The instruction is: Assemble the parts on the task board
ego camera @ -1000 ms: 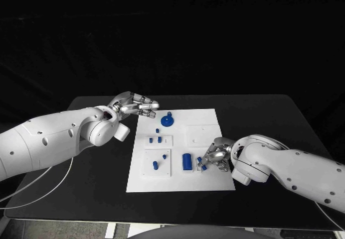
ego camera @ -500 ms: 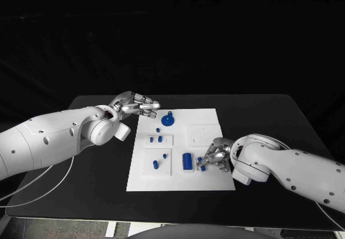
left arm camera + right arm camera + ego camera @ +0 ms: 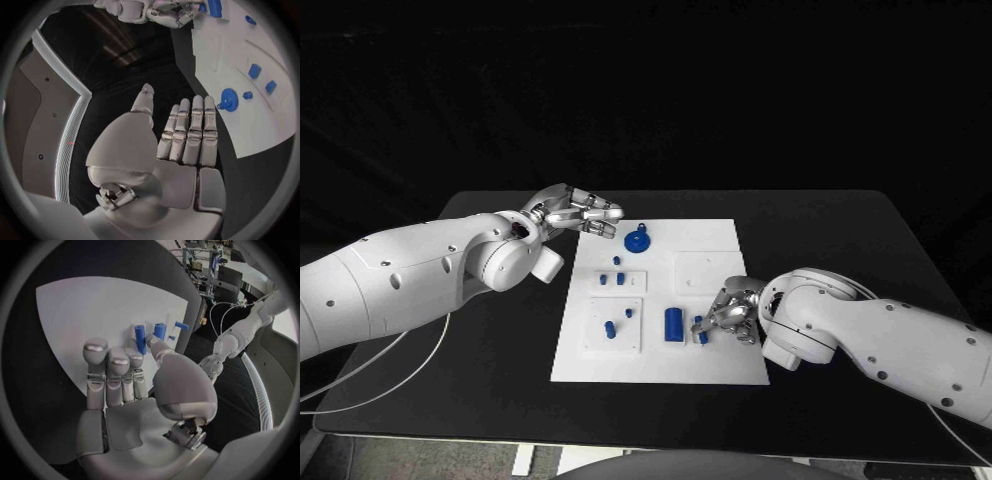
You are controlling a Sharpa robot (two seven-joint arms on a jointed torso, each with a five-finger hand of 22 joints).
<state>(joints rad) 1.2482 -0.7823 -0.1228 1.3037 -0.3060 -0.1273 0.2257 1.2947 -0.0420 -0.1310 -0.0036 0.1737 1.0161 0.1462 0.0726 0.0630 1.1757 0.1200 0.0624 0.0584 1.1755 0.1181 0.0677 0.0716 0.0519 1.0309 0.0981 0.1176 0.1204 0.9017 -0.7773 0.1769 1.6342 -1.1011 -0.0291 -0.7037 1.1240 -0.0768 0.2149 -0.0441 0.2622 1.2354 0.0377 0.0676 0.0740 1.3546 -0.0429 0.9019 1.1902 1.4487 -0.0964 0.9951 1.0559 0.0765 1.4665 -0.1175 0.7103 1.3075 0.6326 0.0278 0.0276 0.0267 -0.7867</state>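
The white task board lies mid-table. On it are a blue round gear, small blue pegs, a blue cylinder and a small blue piece. My left hand hovers over the board's far left corner, fingers straight and together, thumb apart, holding nothing; the gear lies just beyond its fingertips. My right hand sits low at the board's right side. Its fingers are curled in and its thumb tip lies beside the cylinder and another blue piece; I see nothing gripped.
The black table surrounds the board, with bare surface to the right and at the near side. Raised white square blocks stand on the board. My right hand and the cylinder also appear in the left wrist view.
My right hand and the small blue piece by it have edged a little toward the cylinder. The left hand has barely moved.
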